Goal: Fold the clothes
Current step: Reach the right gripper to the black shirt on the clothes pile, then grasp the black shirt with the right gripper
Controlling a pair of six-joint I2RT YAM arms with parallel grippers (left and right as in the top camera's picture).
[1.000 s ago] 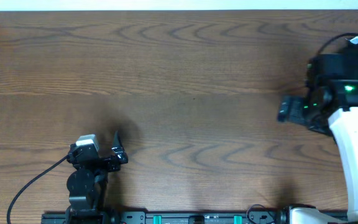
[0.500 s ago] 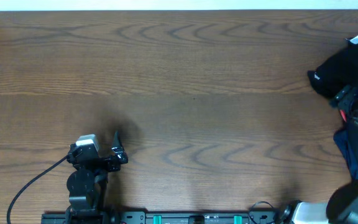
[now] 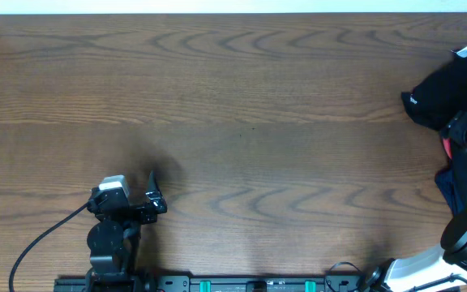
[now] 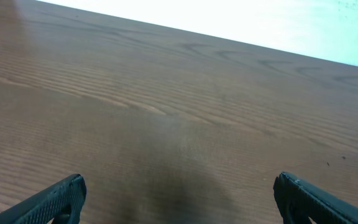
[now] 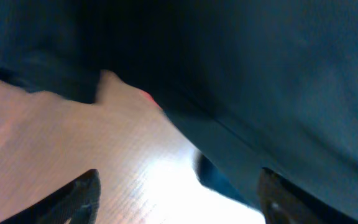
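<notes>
Jaws wide on my left gripper (image 4: 182,208), empty over the wood-grain table (image 4: 166,93); right gripper (image 5: 182,199) parted too, gripping nothing — black T-shirt (image 3: 436,97) lies crumpled, soft, lumpy.

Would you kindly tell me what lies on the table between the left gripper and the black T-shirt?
Nothing: the overhead view shows only bare wooden table between the left gripper and the black T-shirt at the right edge.
</notes>
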